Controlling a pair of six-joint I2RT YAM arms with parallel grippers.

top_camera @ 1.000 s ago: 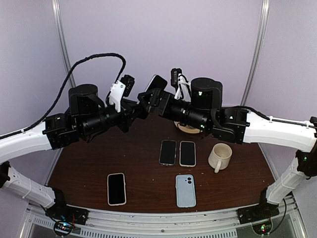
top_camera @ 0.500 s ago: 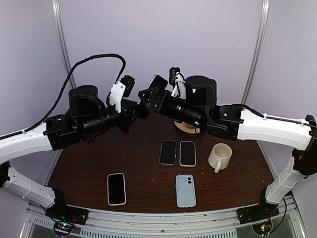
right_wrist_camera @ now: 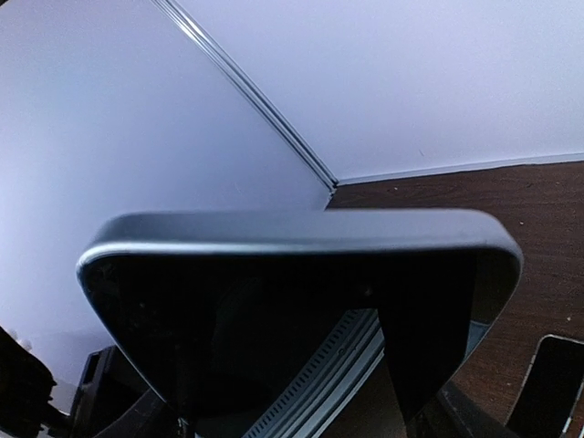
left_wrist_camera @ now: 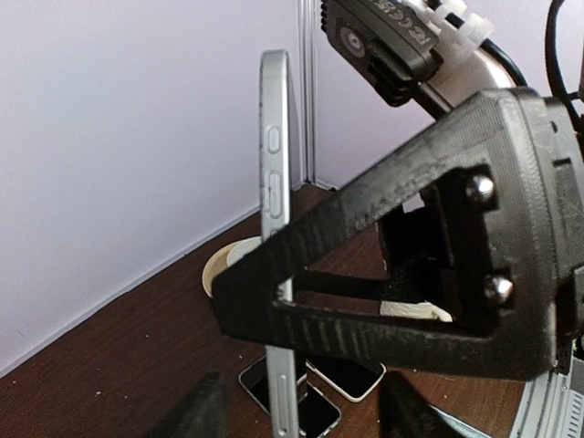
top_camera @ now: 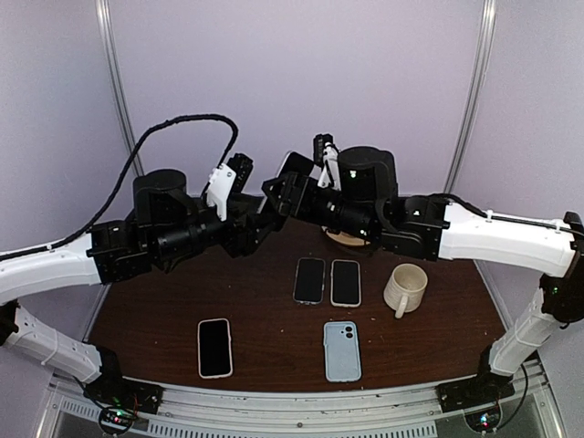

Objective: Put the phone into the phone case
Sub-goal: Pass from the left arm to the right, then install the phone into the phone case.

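Fingers (left_wrist_camera: 365, 237) of the right gripper (top_camera: 285, 193) clamp the slim dark phone with a silver metal edge (left_wrist_camera: 276, 137) across its width. They hold it in the air above the 12 o'clock side of the dark wooden table (top_camera: 274, 328). The left gripper (left_wrist_camera: 301, 415) is released, its blurred tips apart on either side of the phone's lower end and not touching it. The pale blue phone case (top_camera: 342, 351) lies flat at 5 o'clock on the table. A cream mug (top_camera: 404, 289) stands at the case's 1 o'clock.
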